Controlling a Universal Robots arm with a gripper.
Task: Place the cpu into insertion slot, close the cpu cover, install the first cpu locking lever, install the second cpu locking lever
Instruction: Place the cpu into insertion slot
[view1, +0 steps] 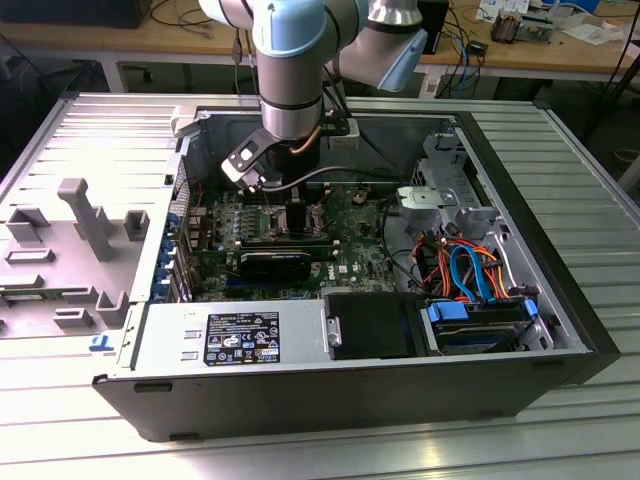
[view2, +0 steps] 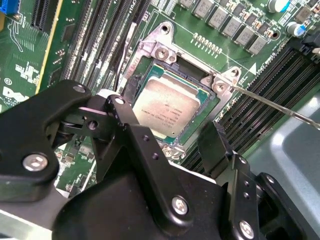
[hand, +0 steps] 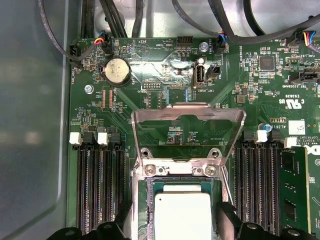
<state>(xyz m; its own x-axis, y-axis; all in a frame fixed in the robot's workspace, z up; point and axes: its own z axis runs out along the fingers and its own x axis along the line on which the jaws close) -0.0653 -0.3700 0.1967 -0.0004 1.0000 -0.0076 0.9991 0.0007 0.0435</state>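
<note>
cpu (hand: 182, 215) seated flat in the socket (hand: 175, 170), cpu cover (hand: 145, 116) tilted up from the socket's hinge edge, memory slots (hand: 100, 190) flanking the socket on two sides, tool (view2: 165, 116) spread astride the socket, coin cell (hand: 116, 70) beyond the raised cover

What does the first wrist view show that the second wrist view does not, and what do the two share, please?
The first wrist view adds the cpu cover, standing open above the socket, and the round coin cell on the board beyond it. The second wrist view adds the black finger linkages and a row of grey square components past the socket. Both wrist views show the cpu lying flat in the socket and the gripper open, with one finger on each side of the chip.
</note>
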